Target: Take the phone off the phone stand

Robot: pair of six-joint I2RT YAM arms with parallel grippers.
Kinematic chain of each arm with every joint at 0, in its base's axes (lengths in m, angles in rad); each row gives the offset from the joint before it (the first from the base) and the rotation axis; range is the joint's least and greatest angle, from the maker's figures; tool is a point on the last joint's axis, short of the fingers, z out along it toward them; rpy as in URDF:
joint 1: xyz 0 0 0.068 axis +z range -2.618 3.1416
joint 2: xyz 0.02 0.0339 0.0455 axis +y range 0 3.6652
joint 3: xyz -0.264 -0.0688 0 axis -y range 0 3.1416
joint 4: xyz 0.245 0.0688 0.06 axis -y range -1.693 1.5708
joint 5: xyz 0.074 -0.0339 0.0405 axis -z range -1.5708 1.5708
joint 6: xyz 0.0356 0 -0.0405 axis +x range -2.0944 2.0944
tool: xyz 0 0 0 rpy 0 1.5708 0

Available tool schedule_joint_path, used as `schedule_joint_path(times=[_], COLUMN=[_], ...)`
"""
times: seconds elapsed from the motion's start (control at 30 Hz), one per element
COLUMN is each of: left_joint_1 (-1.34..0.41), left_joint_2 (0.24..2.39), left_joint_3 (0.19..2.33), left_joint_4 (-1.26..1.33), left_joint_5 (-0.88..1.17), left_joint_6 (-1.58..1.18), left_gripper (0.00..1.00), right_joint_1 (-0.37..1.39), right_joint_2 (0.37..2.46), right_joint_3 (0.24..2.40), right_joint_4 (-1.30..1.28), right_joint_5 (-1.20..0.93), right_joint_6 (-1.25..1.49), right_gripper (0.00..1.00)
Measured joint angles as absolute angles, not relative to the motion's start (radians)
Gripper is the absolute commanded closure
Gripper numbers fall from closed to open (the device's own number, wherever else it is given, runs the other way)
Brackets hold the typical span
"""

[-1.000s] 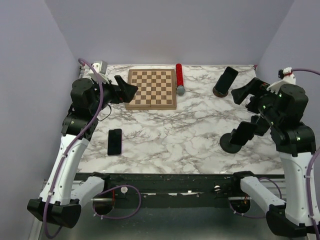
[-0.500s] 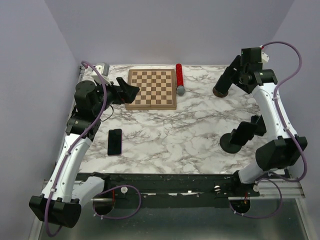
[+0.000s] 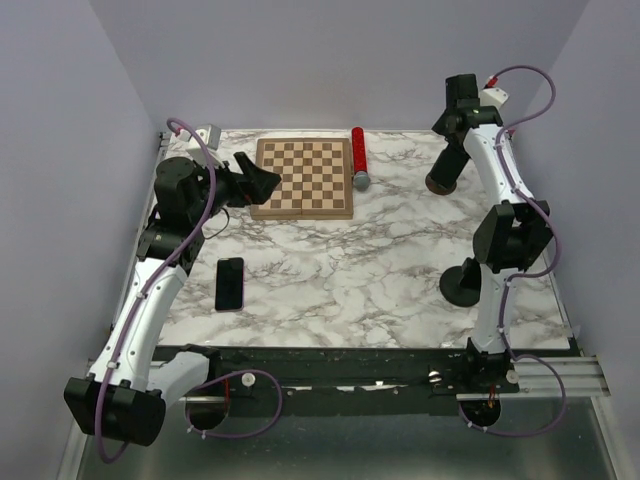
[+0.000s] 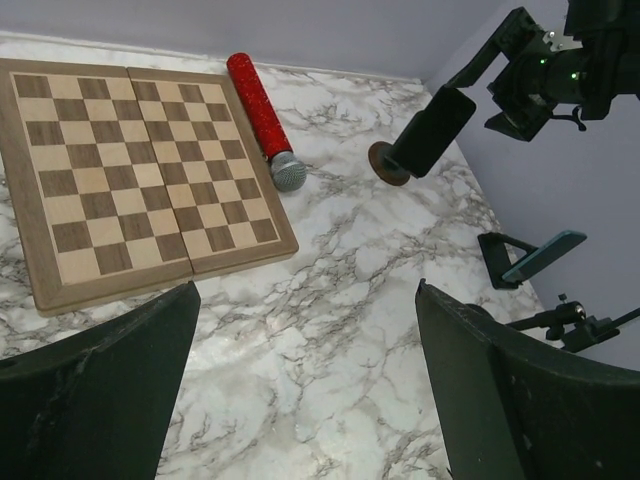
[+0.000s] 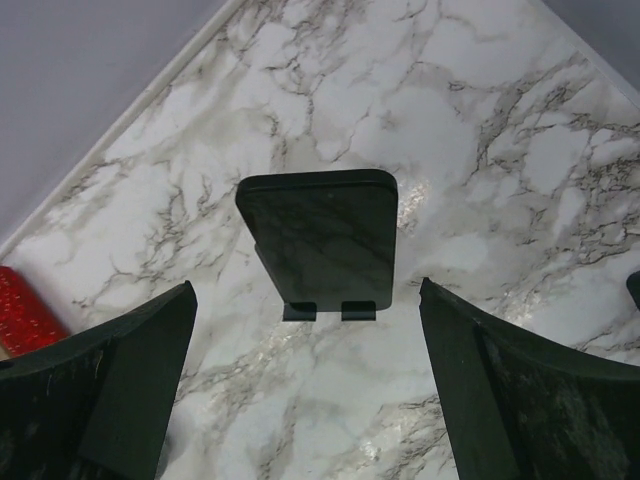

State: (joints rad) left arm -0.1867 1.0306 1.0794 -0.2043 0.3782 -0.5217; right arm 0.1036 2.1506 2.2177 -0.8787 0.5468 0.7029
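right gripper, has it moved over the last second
Yes. In the top view the right gripper moved left and farther back, from right of the phone stand to just behind it, open and facing the phone.

The chessboard [image 3: 303,177] is lying at the far left of the surface [image 3: 350,270]; the microphone [image 3: 359,158] is lying just right of it; the phone [image 4: 437,128] is leaning on the stand [image 4: 381,163] at the far right; a second phone [image 3: 229,283] is lying flat near the left edge.

Bright, even light; soft shadows.
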Motion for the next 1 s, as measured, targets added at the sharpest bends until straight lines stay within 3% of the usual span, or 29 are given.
schedule_joint_path(times=[0.4, 1.0], left_joint_1=[-0.176, -0.176], left_joint_2=[1.036, 1.036], left_joint_3=[1.071, 1.065], left_joint_4=[-0.184, -0.173], left_joint_5=[0.414, 0.432], left_joint_6=[-0.55, -0.551], left_gripper=[0.04, 0.04], right_joint_1=[0.096, 0.096], right_joint_2=[2.191, 2.278], right_joint_3=[2.133, 2.17], right_joint_4=[-0.854, -0.801], right_joint_5=[0.593, 0.601], right_joint_6=[0.637, 0.576], right_gripper=[0.0, 0.0])
